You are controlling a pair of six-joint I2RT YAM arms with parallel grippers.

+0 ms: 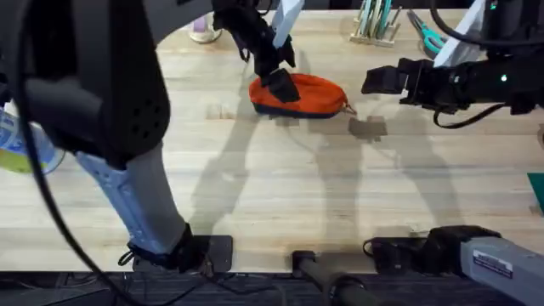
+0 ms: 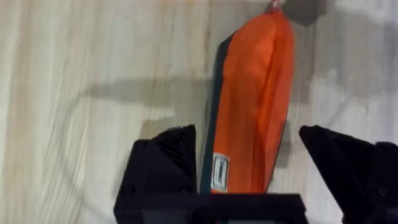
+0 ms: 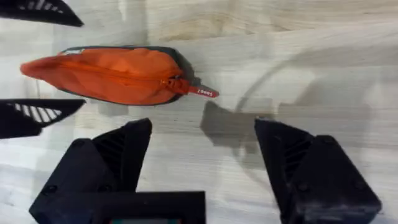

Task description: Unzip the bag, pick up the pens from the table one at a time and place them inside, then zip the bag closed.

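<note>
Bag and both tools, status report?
Left tool open, straddling the bag's end. Right tool open, off the zipper pull. Zipper looks closed. Nothing blocking.

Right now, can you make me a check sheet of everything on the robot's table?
Surface: light wooden table, plank grain.
Job's things: orange pouch lying flat, zipper closed, red pull tab at its end; no pens seen on the table.
Clutter: stick holder, teal scissors, both at the far edge.
Hands: left hand open, straddling the pouch's end; right hand open, beside the pull tab.
Cables: black cable at left.
Surroundings: blue-labelled container at the left edge, small whitish item at the far edge, green item at the right edge.
</note>
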